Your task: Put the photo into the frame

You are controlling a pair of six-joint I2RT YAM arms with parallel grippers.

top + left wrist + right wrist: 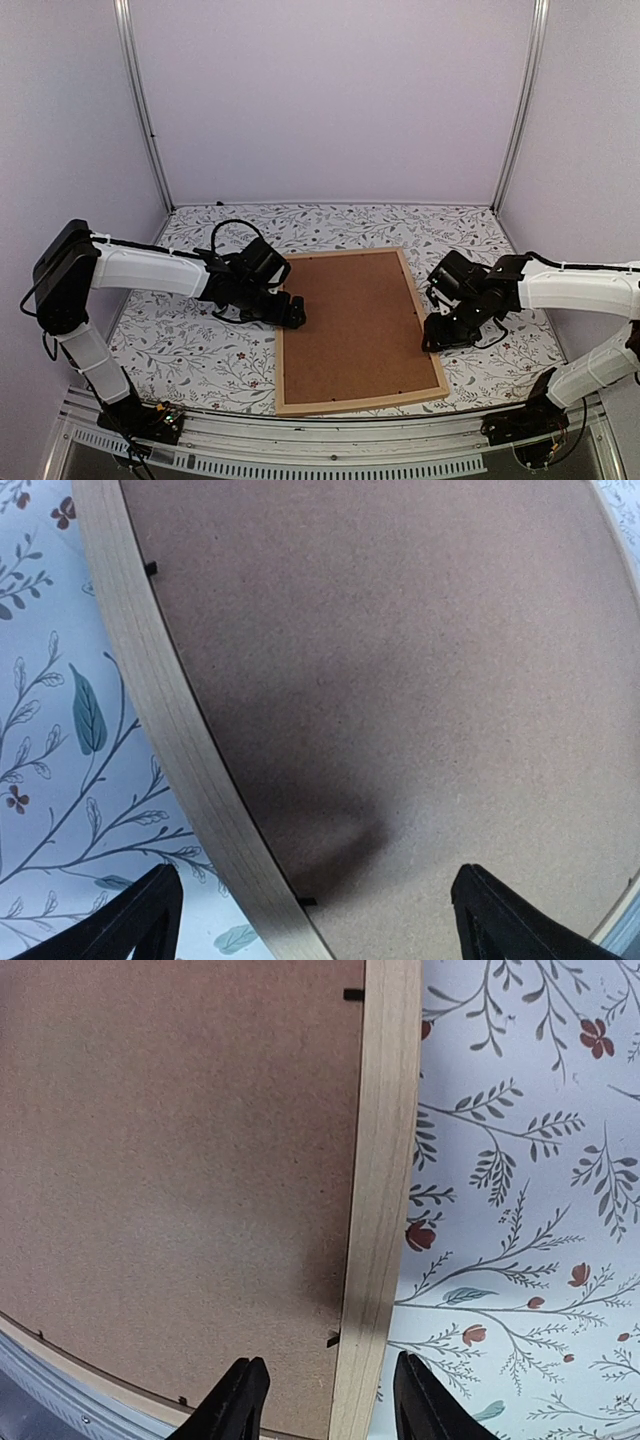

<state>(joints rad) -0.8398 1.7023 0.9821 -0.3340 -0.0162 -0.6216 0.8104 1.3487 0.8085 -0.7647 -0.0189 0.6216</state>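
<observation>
Frame (281,352) flat on table (190,350), about mid-table; board (355,320) in frame; left gripper (295,312) straddling frame's left edge; right gripper (432,338) straddling right edge, seemingly not touching; arm bases before frame.

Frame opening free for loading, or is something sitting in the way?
Blocked: the brown backing board fills the frame edge to edge, with small black tabs at the rail's inner edge. The left gripper and right gripper each straddle a side rail, nothing between them and the wood. No photo in view.
</observation>
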